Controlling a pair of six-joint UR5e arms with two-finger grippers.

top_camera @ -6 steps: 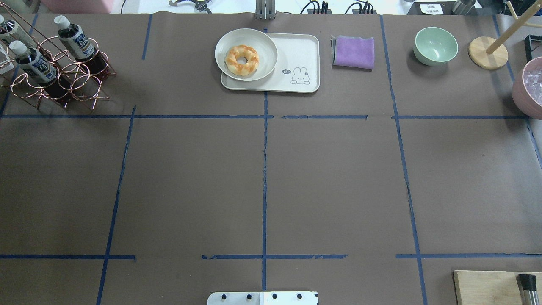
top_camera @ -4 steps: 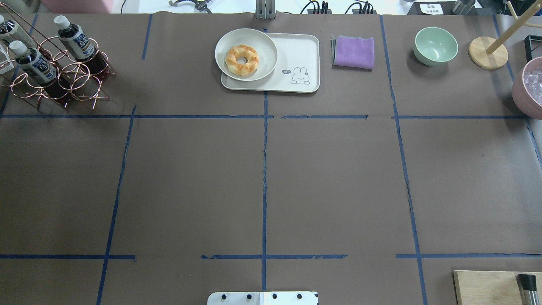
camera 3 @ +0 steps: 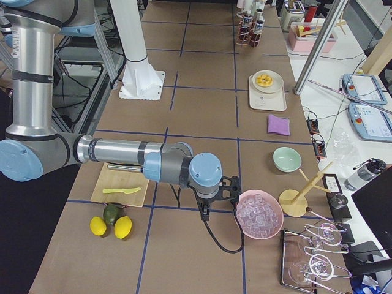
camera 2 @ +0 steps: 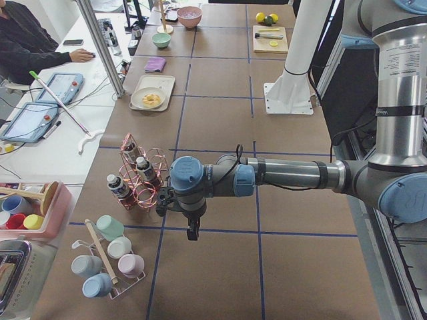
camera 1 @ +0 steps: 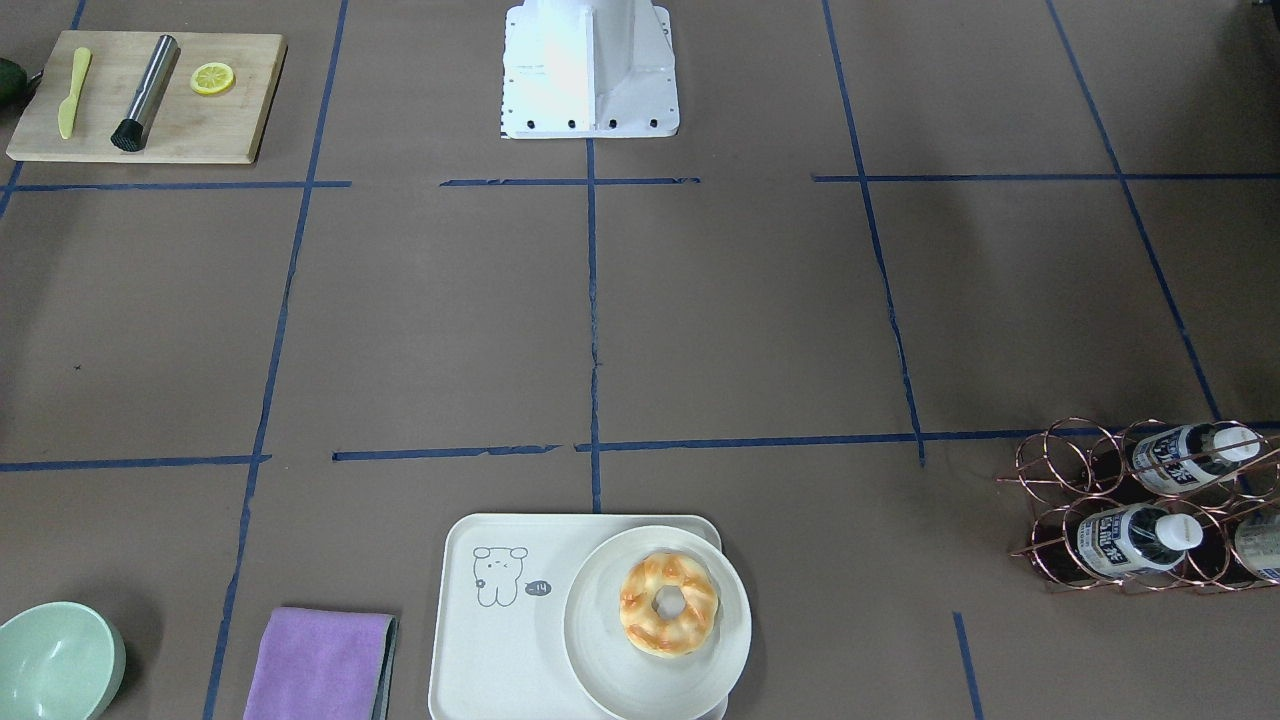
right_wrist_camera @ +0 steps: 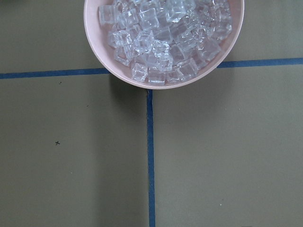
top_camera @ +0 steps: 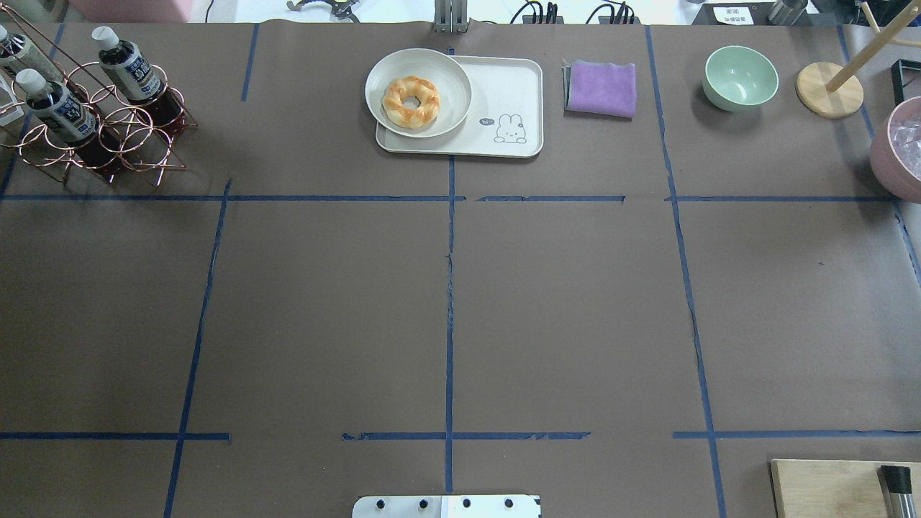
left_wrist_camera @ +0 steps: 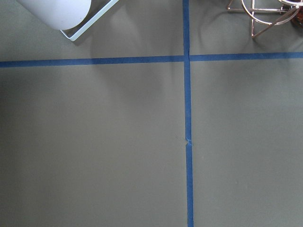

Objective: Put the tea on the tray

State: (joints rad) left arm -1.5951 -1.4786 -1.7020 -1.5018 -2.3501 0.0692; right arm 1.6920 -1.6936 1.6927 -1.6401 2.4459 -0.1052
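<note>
Three tea bottles (top_camera: 129, 68) with white caps lean in a copper wire rack (top_camera: 108, 144) at the far left; they also show in the front view (camera 1: 1135, 535) and the left view (camera 2: 142, 170). The cream tray (top_camera: 511, 83) lies at the far middle. A round plate (top_camera: 446, 72) with a doughnut (top_camera: 411, 101) covers its left part, and the bear side is bare. My left gripper (camera 2: 192, 233) hangs just beside the rack, outside the overhead view. My right gripper (camera 3: 205, 213) hangs beside the pink ice bowl (camera 3: 260, 214). I cannot tell whether either is open or shut.
A purple cloth (top_camera: 601, 88), a green bowl (top_camera: 741, 78) and a wooden stand (top_camera: 829, 90) lie right of the tray. The pink bowl of ice (right_wrist_camera: 163, 38) is at the far right. A wooden board (camera 1: 150, 95) holds a knife, a metal tool and a lemon slice.
</note>
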